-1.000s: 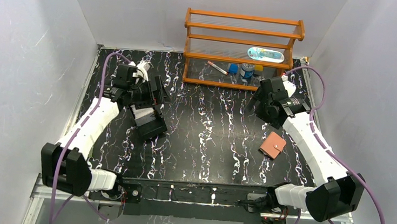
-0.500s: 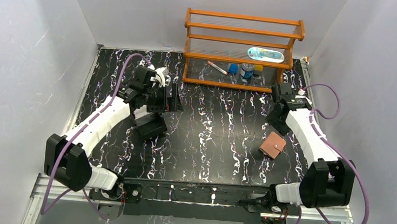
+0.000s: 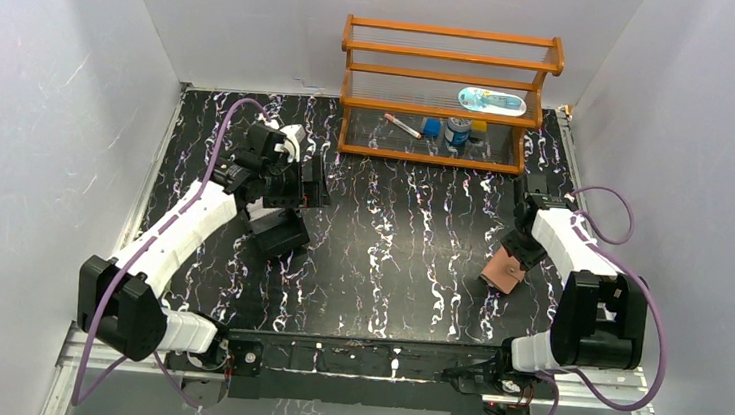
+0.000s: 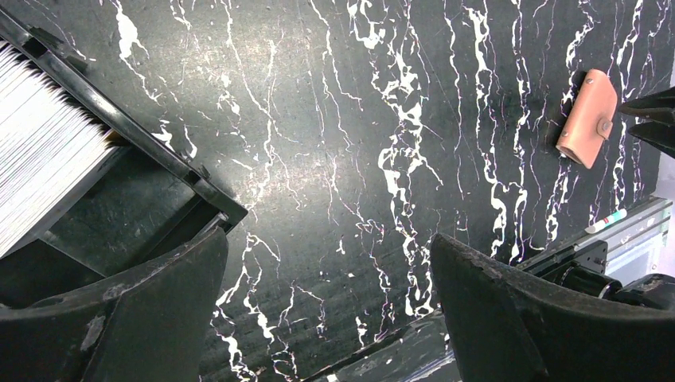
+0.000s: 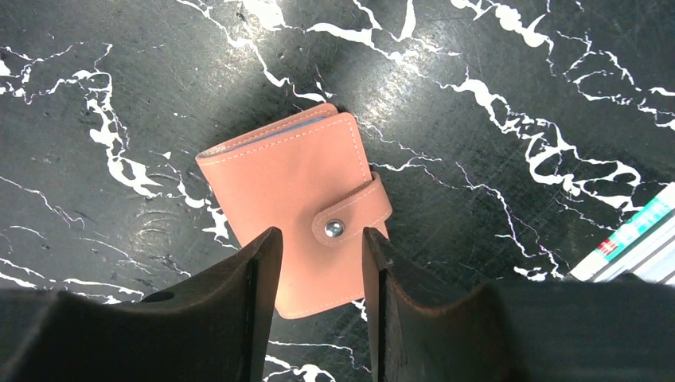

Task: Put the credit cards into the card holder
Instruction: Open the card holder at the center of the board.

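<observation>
Top external: black marbled table [image 3: 404, 206], white walls [image 3: 53, 90]

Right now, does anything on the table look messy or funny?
Nothing is spilled or broken. The card holder lies slanted, its snap tab shut, and the black tray with the credit cards sits crooked too.

A black tray [image 4: 119, 119] sits just beside the left pincer [image 4: 328, 237] on the marbled worktop [image 3: 392, 230]; a wooden rack [image 3: 452, 56] stands well beyond it.
</observation>
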{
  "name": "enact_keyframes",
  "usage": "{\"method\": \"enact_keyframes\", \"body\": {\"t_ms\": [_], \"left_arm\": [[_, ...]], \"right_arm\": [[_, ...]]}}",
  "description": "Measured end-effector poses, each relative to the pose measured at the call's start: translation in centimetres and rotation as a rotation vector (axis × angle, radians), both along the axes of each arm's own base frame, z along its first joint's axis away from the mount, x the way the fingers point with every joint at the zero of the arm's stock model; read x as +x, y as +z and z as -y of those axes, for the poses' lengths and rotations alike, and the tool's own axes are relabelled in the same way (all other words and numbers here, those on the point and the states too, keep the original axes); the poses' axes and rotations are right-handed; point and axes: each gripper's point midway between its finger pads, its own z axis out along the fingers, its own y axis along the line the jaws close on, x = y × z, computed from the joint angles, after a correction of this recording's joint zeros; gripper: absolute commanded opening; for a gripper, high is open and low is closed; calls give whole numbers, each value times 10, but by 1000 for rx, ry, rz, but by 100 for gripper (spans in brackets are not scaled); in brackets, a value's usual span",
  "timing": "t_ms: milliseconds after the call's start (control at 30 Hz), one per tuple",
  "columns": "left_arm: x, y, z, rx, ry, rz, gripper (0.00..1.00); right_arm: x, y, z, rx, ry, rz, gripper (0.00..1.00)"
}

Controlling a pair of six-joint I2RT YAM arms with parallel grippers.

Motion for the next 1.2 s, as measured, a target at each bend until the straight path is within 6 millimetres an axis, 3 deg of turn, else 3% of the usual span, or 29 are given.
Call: {"method": "enact_keyframes", "body": {"t_ms": [467,567,867,933,1067,1200], "left_arm": [[-1,14,-9,16,25,57,99],[-2,15,-11,21,31,58,99],[-4,21,-13,17,43,74,98],[-5,23,-14,16,47,82,98],[-5,26,-15,15,54,93,96],[-5,26,-16,18,58,90,93]], "right_arm": [[-8,-28,-1,5,6,-44,46],[-9,-32,-1,4,13,-51,38],[-10,-33,-1,-3,85,-61,0],[-10,-31,-3,3,116,-57,0],[-6,-28,-24,42,210,-33,0],[-2,-23,-63,108,359,-1,0]]}}
